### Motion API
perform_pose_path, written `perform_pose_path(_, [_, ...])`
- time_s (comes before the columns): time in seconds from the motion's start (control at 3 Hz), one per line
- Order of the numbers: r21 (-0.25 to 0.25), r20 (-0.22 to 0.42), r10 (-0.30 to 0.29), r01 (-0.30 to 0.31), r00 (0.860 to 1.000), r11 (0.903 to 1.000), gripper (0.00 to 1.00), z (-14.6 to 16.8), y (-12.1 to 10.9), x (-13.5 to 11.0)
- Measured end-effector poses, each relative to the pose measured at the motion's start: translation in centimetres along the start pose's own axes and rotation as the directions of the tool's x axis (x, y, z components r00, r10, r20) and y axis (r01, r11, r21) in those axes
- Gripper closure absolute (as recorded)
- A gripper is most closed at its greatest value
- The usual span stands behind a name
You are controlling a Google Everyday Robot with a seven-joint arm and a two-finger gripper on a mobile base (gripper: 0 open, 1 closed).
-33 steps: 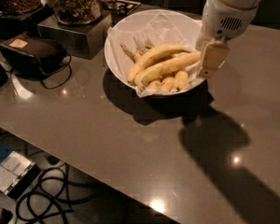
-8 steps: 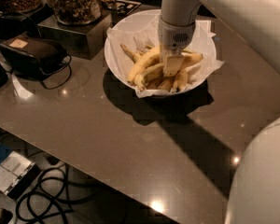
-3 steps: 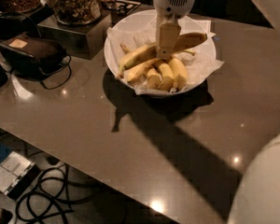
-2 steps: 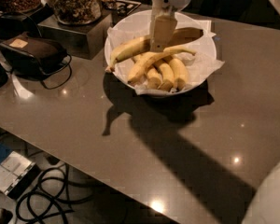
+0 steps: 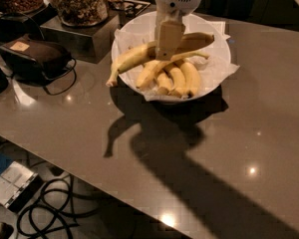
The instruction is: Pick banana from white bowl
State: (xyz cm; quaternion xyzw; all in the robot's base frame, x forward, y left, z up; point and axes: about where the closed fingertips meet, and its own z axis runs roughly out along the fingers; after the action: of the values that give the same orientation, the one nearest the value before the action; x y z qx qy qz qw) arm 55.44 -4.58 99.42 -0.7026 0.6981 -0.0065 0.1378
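Entry: grasp check, camera view.

- The gripper [image 5: 168, 46] sat over the white bowl [image 5: 217, 44], just above its centre, clamped on the banana [image 5: 134, 56] near the middle of its length.
- The banana lay almost level. One end pointed to 2 o'clock inside the bowl. The other drooped past the rim towards 8 o'clock, out over the table [image 5: 239, 153].
- From its separate shadow on the table, I judged it was raised off the pile.
- The smaller bananas [image 5: 177, 78] lay below it, at 6 o'clock in the bowl. I could not tell whether any of them touched it.

Risks noted:
1. Pivot. The 8 o'clock end hung lower, so a fast lift could swing the fruit in the jaws and let it slide out.
2. Snag. The low end was close to the crinkled paper [image 5: 224, 71] at the rim. Catching it could drag the liner, or the bowl with it.
3. Carry-along. A slim banana just under the grasp might come up with it.
4. Side travel towards 10 o'clock would bring the arm near the glass jar [image 5: 79, 4].
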Motion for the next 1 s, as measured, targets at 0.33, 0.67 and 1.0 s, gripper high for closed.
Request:
perform_pose_path(0.33, [-0.009,0.006,-0.020,0.020,1.000,0.9998,1.00,-1.1,2.5,-1.1])
perform_pose_path(0.67, [0.000,0.015,-0.077,0.077,0.997,0.9971,1.00,-1.6,3.0,-3.4])
perform_pose_path(1.0, [0.020,0.028,-0.077,0.076,0.997,0.9969,1.00,-1.4,2.4,-3.9])
